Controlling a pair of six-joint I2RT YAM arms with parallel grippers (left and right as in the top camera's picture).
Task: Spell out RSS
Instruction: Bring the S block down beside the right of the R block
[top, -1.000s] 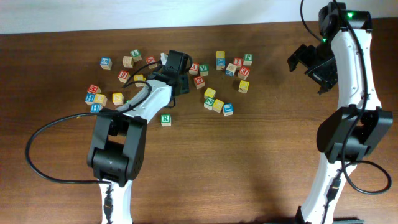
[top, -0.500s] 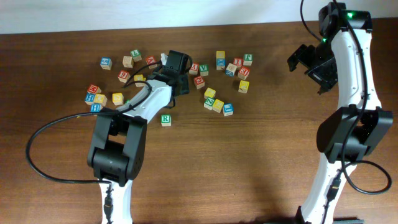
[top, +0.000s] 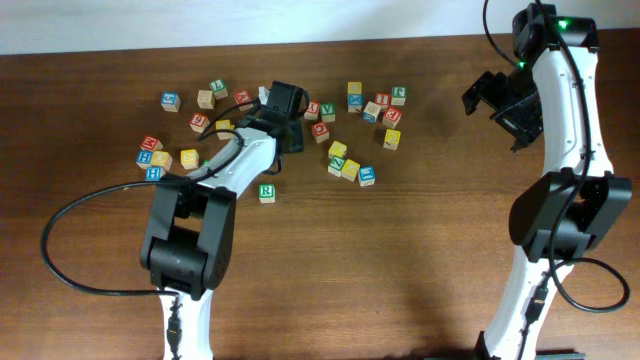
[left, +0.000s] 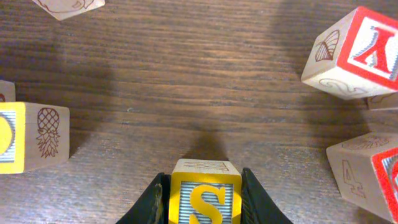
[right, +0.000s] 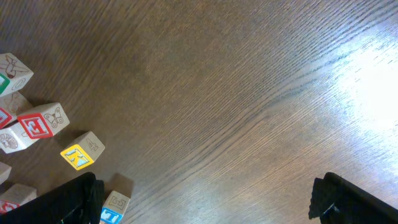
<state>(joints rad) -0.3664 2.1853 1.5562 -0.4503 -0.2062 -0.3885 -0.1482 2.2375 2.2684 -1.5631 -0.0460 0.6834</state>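
Jaws of the left gripper (left: 204, 180) are closed against both sides of a yellow S cube (left: 205, 202), amid the scattered cubes (top: 372, 110). The green R cube (top: 266, 193) is seen near that arm, toward its base. Farther off, the right gripper (right: 208, 186) is held wide open.

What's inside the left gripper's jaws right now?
A yellow-faced wooden cube with a yellow S sits between the fingers of the left gripper, both touching its sides. Its bottom edge is cut off in the wrist view, and the left arm covers it overhead.
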